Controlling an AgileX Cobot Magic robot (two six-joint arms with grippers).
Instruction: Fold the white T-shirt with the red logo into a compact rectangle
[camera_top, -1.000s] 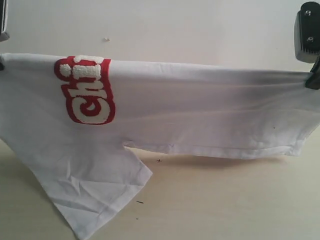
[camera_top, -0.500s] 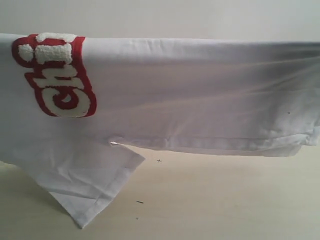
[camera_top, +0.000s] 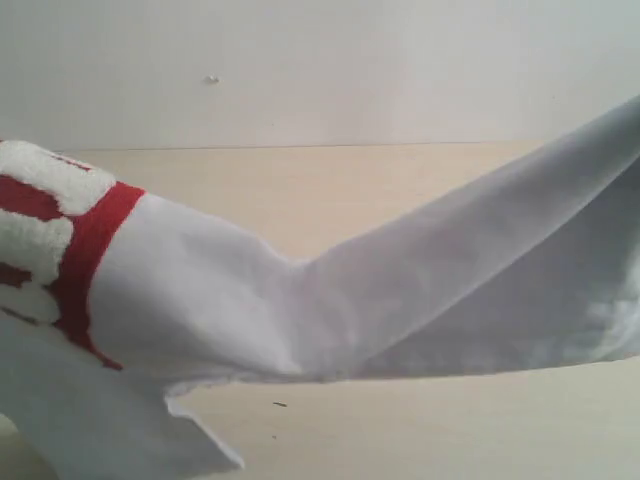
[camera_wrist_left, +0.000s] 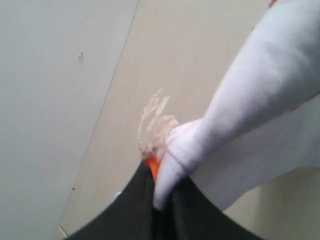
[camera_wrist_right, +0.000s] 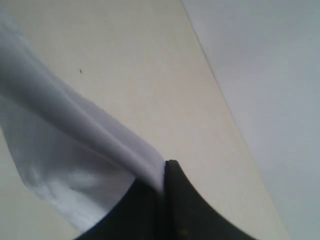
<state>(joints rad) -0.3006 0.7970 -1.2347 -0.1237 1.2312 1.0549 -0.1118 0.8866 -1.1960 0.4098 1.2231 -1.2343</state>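
Claw L (camera_wrist_left: 158, 200) clenched on white T-shirt (camera_top: 420, 280) by orange tag (camera_wrist_left: 152, 165), claw R (camera_wrist_right: 164, 176) clenched on its edge

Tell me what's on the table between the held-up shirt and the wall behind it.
Nothing. In the exterior view the table is bare from the white T-shirt back to the wall.

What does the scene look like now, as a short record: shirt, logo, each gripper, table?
shirt: white T-shirt held up at both ends, sagging in the middle
logo: red logo at the exterior view's left edge, partly cut off
left gripper: shut on the shirt beside an orange tag
right gripper: shut on a shirt edge
table: pale, under the shirt
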